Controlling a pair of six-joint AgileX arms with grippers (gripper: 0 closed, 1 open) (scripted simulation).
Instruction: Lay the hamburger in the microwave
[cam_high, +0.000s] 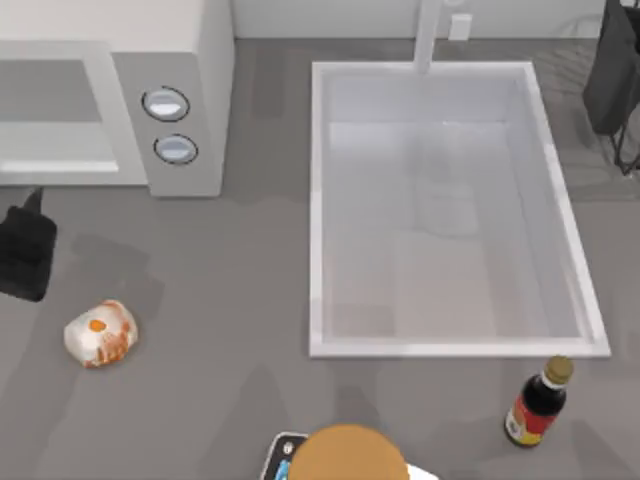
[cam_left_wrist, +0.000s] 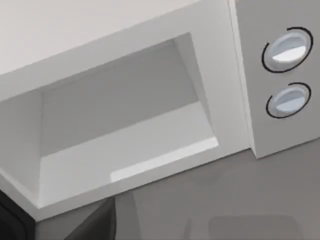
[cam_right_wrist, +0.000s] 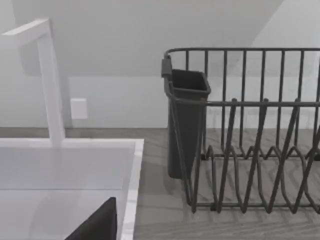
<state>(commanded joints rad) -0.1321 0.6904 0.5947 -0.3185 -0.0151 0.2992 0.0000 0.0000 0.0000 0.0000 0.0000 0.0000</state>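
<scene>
The hamburger (cam_high: 100, 333), a small white lump with orange-brown blotches, lies on the grey table at the left, in front of the microwave. The off-white microwave (cam_high: 170, 60) stands at the back left, with two round knobs (cam_high: 166, 104) on its panel. In the left wrist view its wide front cavity (cam_left_wrist: 125, 135) stands open and bare beside the knobs (cam_left_wrist: 287, 47). My left gripper (cam_high: 25, 245) hovers at the table's left edge, between the microwave's front and the hamburger, apart from both. My right gripper (cam_high: 615, 80) sits parked off to the right, out of the top view.
A white sink basin (cam_high: 330, 200) with a tap (cam_right_wrist: 47, 75) takes up the middle. A dark sauce bottle (cam_high: 537, 403) stands at the front right. A large tan-orange dome (cam_high: 345, 455) sits at the front edge. A dark wire dish rack (cam_right_wrist: 245, 130) stands right of the sink.
</scene>
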